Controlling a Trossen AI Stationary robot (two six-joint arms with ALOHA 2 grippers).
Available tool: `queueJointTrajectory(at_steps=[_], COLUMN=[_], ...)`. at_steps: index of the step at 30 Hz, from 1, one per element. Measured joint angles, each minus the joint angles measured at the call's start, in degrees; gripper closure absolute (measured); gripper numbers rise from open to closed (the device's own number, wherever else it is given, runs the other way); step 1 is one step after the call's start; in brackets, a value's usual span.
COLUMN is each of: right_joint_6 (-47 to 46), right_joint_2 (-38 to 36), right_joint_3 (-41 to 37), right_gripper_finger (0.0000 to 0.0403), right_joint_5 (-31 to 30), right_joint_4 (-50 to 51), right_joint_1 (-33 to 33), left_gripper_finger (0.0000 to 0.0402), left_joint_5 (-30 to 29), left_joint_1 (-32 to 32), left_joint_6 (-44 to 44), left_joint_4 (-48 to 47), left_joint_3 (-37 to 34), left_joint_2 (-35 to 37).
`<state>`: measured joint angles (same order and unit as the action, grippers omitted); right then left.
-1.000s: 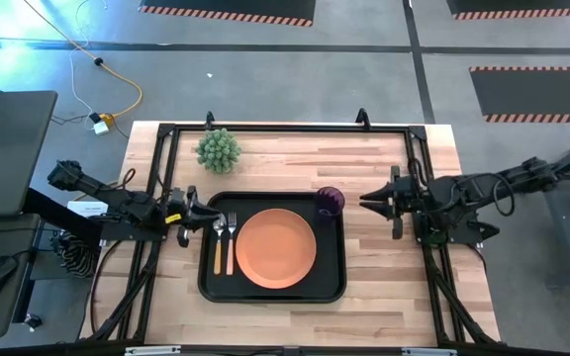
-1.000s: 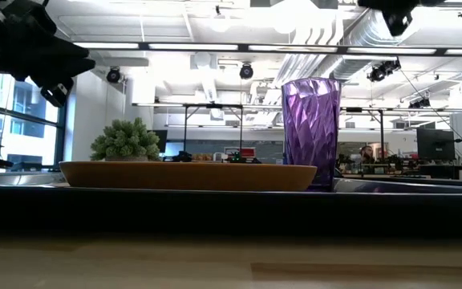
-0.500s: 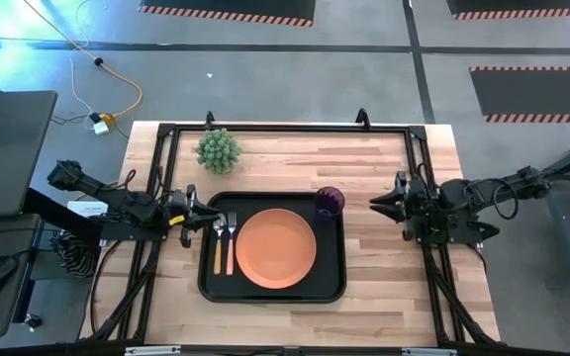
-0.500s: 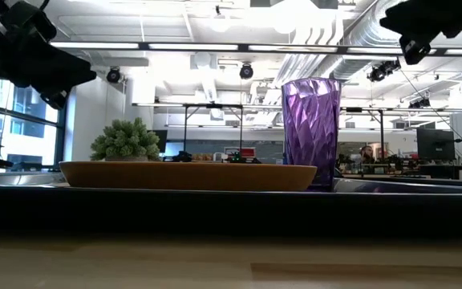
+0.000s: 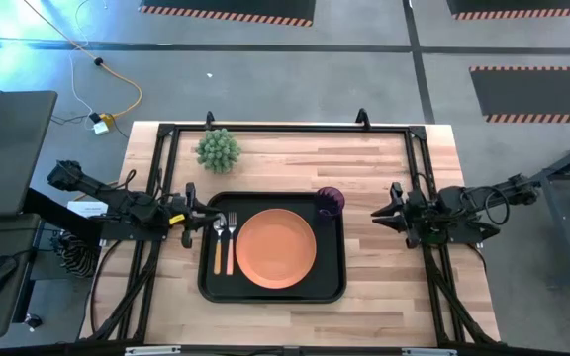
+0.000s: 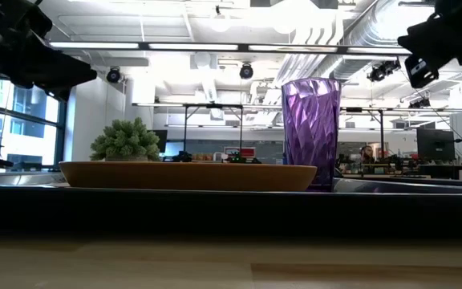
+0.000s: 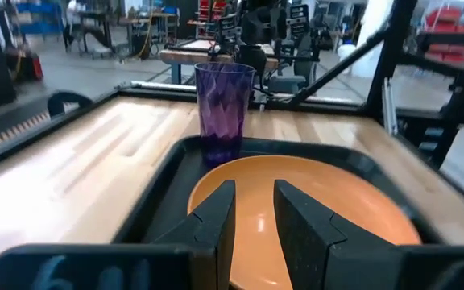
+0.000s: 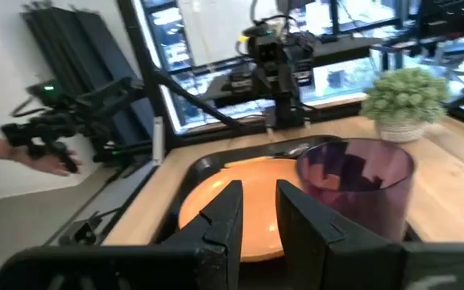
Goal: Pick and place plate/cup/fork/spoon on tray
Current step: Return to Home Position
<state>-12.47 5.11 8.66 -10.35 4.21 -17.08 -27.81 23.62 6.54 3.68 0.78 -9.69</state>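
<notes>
Tray (image 5: pixel 206 282): flat on the wooden bench (image 5: pixel 384 297), near its middle.
Plate (image 5: pixel 276 248): centred in the tray, lying flat.
Cup (image 5: pixel 330 201): upright in the tray's far right corner, just beside the plate's rim.
Fork (image 5: pixel 231 237) and spoon (image 5: pixel 218 241): side by side in the tray's left part, between plate and left rim, spoon outermost, orange handles toward the near edge.
Left tool (image 5: pixel 198 214): at the tray's left rim, just beside the spoon's head; fingers (image 7: pixel 216 229) parted by a narrow gap, holding nothing.
Right tool (image 5: pixel 382 213): over bare bench right of the tray, apart from the cup; fingers (image 8: pixel 224 217) narrowly parted, holding nothing.
Green spiky plant (image 5: pixel 218 149): on the bench beyond the tray's far left corner.
</notes>
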Motion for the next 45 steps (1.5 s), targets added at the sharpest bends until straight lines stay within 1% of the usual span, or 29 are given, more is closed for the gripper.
queueJointTrajectory(at_steps=[2,6,14,23,28,39,45], right_joint_6=[0.1,0.4,3.0,5.3,10.4,2.4,2.2], right_joint_2=[-1.8,-4.9,-4.2,-3.8,-3.1,-3.1,-3.1], right_joint_3=[-1.6,-4.6,-8.1,-8.1,-8.1,-8.1,-8.1], right_gripper_finger=[0.0336,0.0336,0.0336,0.0336,0.0336,0.0336,0.0336], right_joint_5=[1.8,3.7,7.3,7.3,7.3,7.2,7.2], right_joint_4=[-0.7,-1.3,-5.6,-5.6,-5.6,-5.6,-5.6], right_joint_1=[0.0,0.0,0.0,0.6,1.0,1.0,1.0], left_gripper_finger=[0.0326,0.0326,0.0326,0.0326,0.0326,0.0326,0.0326], left_joint_5=[0.0,0.0,0.0,0.1,0.2,0.2,0.2], left_joint_1=[0.0,0.0,0.0,0.0,0.0,0.0,0.0], left_joint_6=[-2.4,-3.2,-2.3,-2.3,-2.2,-2.2,-2.2], left_joint_4=[0.0,0.0,0.0,0.0,0.0,0.0,0.0], left_joint_3=[0.0,0.0,0.0,0.0,0.0,0.0,0.0], left_joint_2=[0.0,0.0,0.0,0.0,0.0,0.0,0.0])
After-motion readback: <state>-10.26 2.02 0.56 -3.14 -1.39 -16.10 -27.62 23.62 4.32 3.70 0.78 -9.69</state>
